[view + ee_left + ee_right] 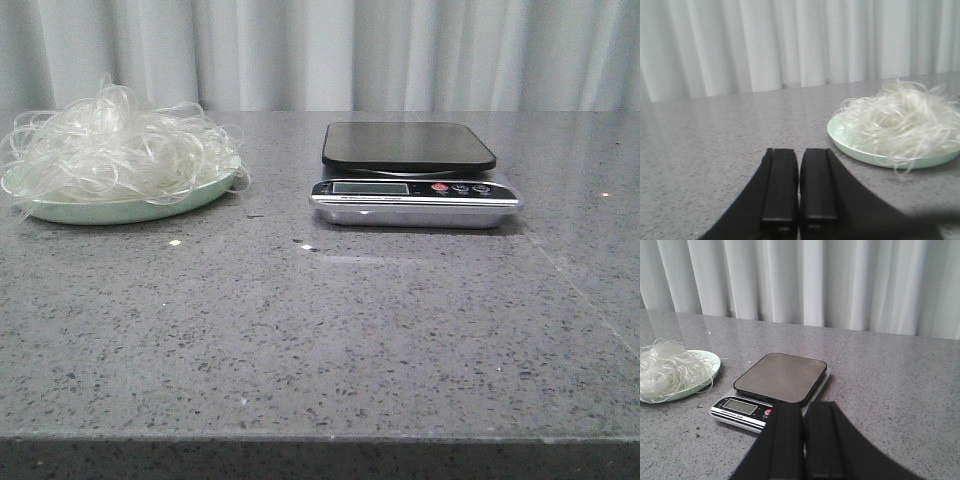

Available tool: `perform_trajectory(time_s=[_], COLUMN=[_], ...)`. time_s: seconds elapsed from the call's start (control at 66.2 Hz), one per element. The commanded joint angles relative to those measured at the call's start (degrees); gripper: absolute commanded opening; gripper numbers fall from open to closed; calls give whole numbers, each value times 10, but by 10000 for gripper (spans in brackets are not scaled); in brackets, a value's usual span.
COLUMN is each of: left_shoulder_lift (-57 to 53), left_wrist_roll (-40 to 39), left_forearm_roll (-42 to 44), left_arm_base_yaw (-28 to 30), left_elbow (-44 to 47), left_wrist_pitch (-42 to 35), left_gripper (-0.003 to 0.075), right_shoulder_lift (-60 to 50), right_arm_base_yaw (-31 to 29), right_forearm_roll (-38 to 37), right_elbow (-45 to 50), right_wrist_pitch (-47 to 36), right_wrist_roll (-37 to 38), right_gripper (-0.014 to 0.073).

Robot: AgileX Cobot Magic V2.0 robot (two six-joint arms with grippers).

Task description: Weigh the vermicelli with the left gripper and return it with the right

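Nothing started: vermicelli heaped on the pale green plate, strands hanging over the rim; kitchen scale platform bare, well apart from the plate on the grey speckled countertop. Left gripper has jaws pressed together, holding nothing; the noodle pile sits ahead of the jaws and off to one side. Right gripper jaws also together and empty, with the scale just ahead of the tips. Risks: the loose, springy tangle could shed strands onto the counter mid-transfer, a pinch could take only part of the pile, or snagged strands could drag the light plate; overhang on the platform could skew the reading. Hard to tell: display digits unreadable, scale may be off; neither arm shows in the front view; plate's centre buried under noodles; both grippers blurred and cut off at the frame edge.
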Motion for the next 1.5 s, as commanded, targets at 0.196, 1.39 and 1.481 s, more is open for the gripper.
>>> perform_trajectory(time_s=[0.196,1.39,1.481], left_shoulder_lift=[-12,-12,-11], left_wrist_roll=[-78,-78,-78], left_forearm_roll=[35,32,32], left_arm_base_yaw=[17,-5,-5], left_elbow=[4,4,4], left_wrist_pitch=[-51,-48,-48], left_gripper=[128,128,128], right_shoulder_lift=[6,6,3], right_arm_base_yaw=[-4,-32,-60], right_forearm_roll=[3,-37,-39], right_elbow=[-15,46,82], right_wrist_pitch=[-46,-98,-146], right_wrist_roll=[-6,-3,0], right_gripper=[168,168,168])
